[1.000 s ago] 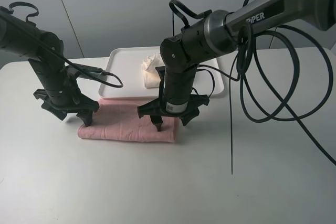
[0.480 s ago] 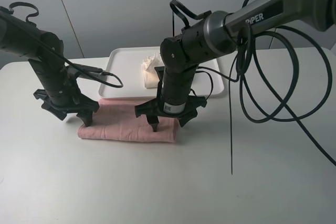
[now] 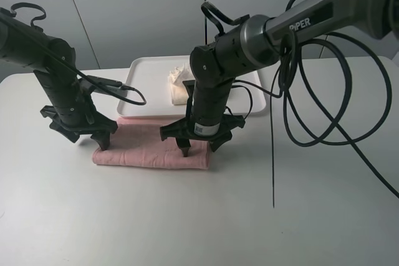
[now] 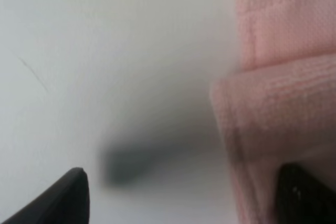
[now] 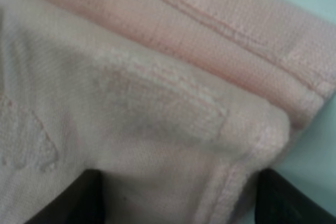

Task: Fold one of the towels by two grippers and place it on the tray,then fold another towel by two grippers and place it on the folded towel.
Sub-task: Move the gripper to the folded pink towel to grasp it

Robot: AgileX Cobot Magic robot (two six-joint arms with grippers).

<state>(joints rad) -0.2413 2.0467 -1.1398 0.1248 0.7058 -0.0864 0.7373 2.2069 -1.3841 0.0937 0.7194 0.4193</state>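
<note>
A white matte surface (image 3: 187, 222) fills the foreground, where a thin black cable (image 3: 273, 154) hangs straight down from the right arm (image 3: 249, 35). Beyond it, the pale pink towel (image 3: 146, 152) lies folded into a long band across the surface, just in front of the tray (image 3: 144, 66). The left arm (image 3: 59, 85) holds its jaws wide open at the band's left end, with one fingertip (image 4: 63, 198) over bare surface and the other past the folded edge. The right jaws are also spread apart and point down near the band's right end, with a folded corner of cloth lying between the fingertips. Farther back, the white tray sits close against the pink towel's far edge. The cream towel (image 3: 179, 85) lies bunched on the tray, partly hidden by the right arm. A plain, pale grey panelled wall (image 3: 137, 10) closes the scene. White lettering (image 3: 304, 18) on the right arm reads "PIPER". A small white sticker (image 3: 201, 128) on its wrist is too small to read, and a stitched patch (image 5: 163, 98) on the pink towel shows nothing legible.
</note>
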